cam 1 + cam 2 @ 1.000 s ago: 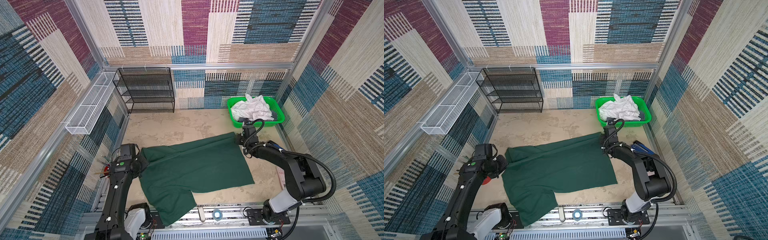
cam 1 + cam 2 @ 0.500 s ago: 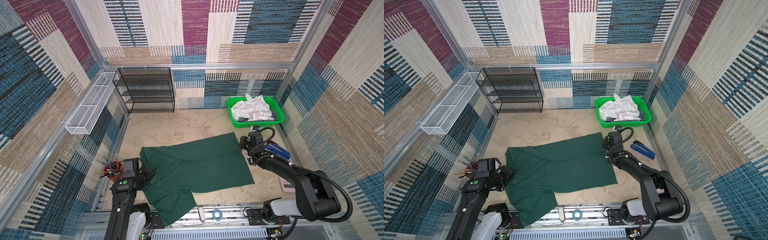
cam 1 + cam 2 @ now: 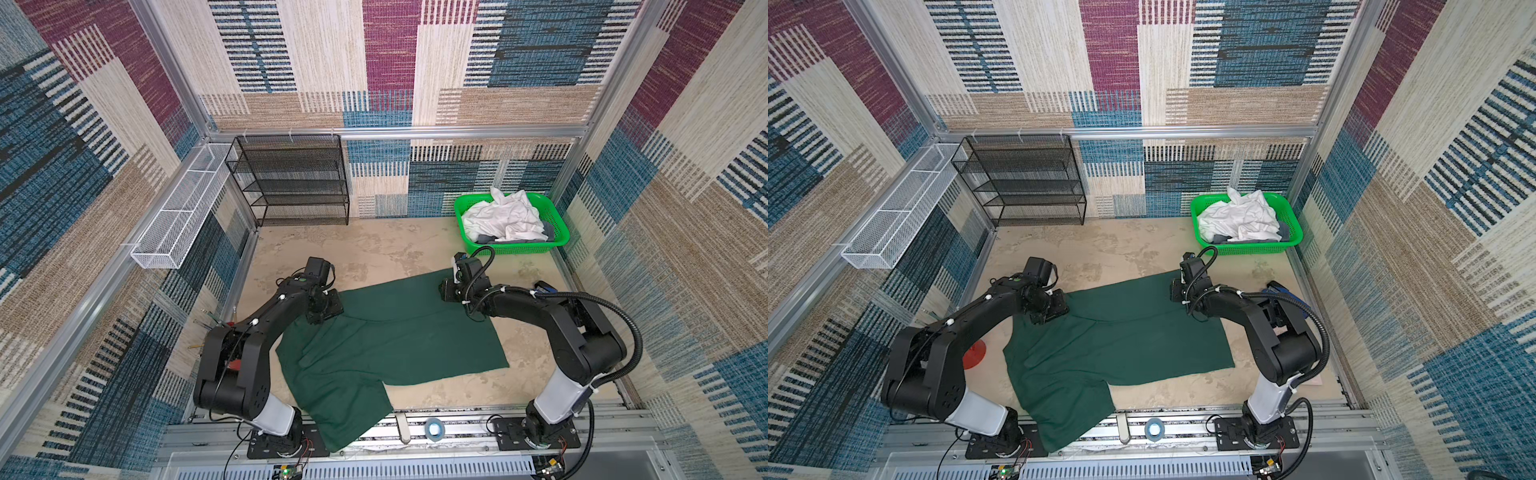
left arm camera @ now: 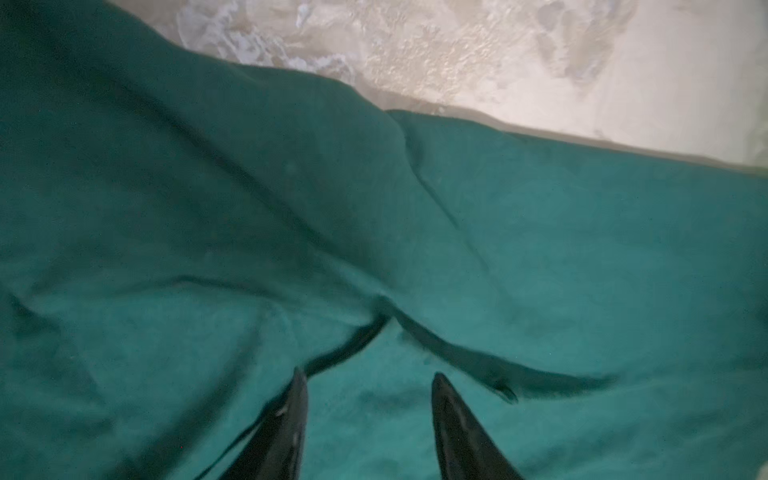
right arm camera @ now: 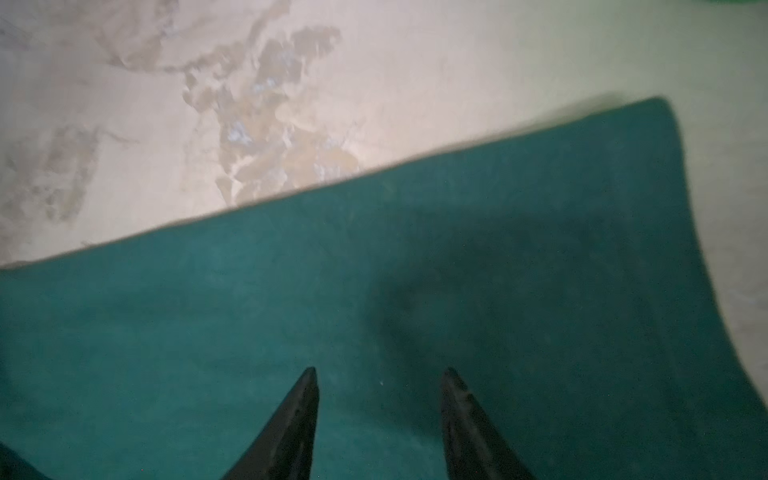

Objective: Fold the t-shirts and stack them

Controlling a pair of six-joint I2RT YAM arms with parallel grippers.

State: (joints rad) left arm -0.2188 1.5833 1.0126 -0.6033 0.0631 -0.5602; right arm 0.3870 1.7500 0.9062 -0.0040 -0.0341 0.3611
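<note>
Green shirt (image 3: 395, 345) spread on the surface (image 3: 374, 249), lower part draped over the front rail (image 3: 457, 419), left gripper (image 4: 365, 376) at its far left corner, right gripper (image 5: 378, 370) at its far right corner, both jaws parted with nothing between, seemingly just above the cloth, white shirts (image 3: 503, 216) heaped in basket (image 3: 515, 249).

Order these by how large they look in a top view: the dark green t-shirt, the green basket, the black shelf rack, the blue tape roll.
1. dark green t-shirt
2. black shelf rack
3. green basket
4. blue tape roll
</note>
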